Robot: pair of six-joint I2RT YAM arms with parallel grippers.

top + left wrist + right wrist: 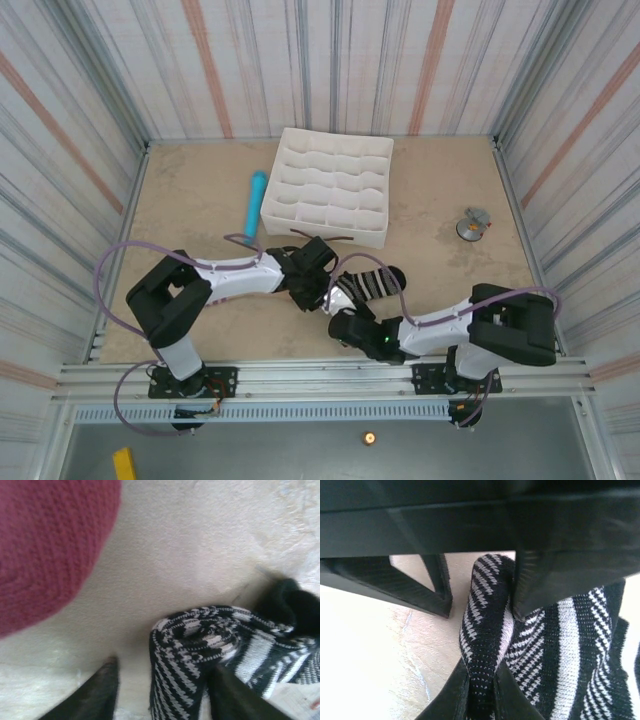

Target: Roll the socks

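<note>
Left gripper (164,666) is partly open, fingers still spreading. Ahead of it and off to the left in its wrist view there's a blurry patch of maroon knit (45,545), well clear of the fingers. The rolled end of the striped sock (200,645) sits between those fingers. It's snug against the one on the right side of that view (230,695), with a strip of bare table (200,540) between it and the other one. The rest of the sock trails off to the right.

From above, both grippers meet at the sock's left end, and its dark tip lies out to the right of them.

Right gripper (482,674) is clamped on the sock, pinching a raised fold of it. That fold runs straight ahead from its fingertips and up between the left gripper's fingers, which hang just in front. The flat part of the sock spreads to the right of the right gripper's fingers.
</note>
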